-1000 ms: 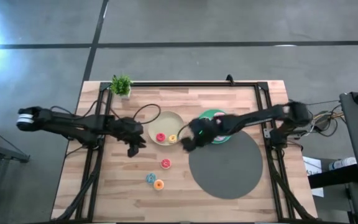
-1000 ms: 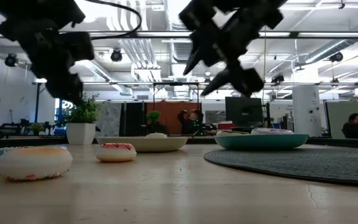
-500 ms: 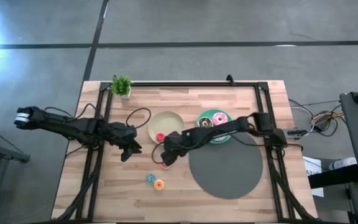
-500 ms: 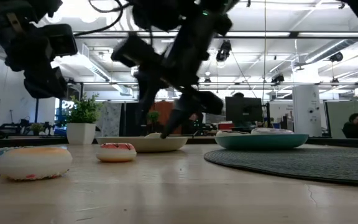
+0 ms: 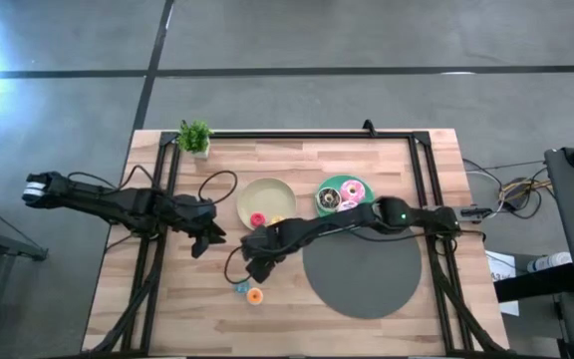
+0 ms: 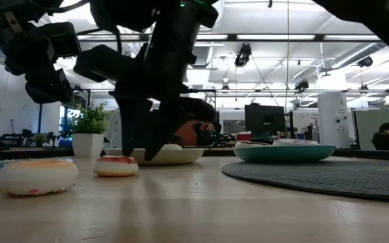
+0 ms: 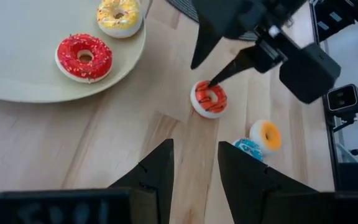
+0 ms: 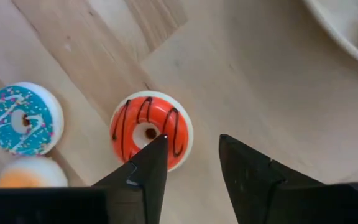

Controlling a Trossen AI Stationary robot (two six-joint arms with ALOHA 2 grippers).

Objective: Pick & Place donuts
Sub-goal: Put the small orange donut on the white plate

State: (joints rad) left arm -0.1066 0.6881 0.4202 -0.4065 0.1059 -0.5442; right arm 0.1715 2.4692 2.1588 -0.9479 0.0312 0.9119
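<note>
Red-iced with dark stripes, the small donut (image 8: 151, 131) lies flat on the wooden tabletop (image 5: 297, 165), just beside the beige plate (image 5: 266, 194) and near the blue sprinkled donut (image 8: 21, 119) and the orange donut (image 8: 27, 172).

Risk, as I judge it: one fingertip (image 8: 151, 152) of the right end effector (image 8: 190, 152) hangs over the ring's iced edge and the other over bare wood, so a straight descent would likely land on the icing and push or flip the donut instead of straddling it. I also see the blue donut near enough to be nudged.

The right end effector has its fingers spread with a clear gap, holding nothing, and I cannot confirm contact with the donut. The left end effector (image 7: 194, 165), likewise spread and empty, hovers near the plate, which carries a red sprinkled donut (image 7: 84, 57) and a yellow donut (image 7: 120, 16).
</note>
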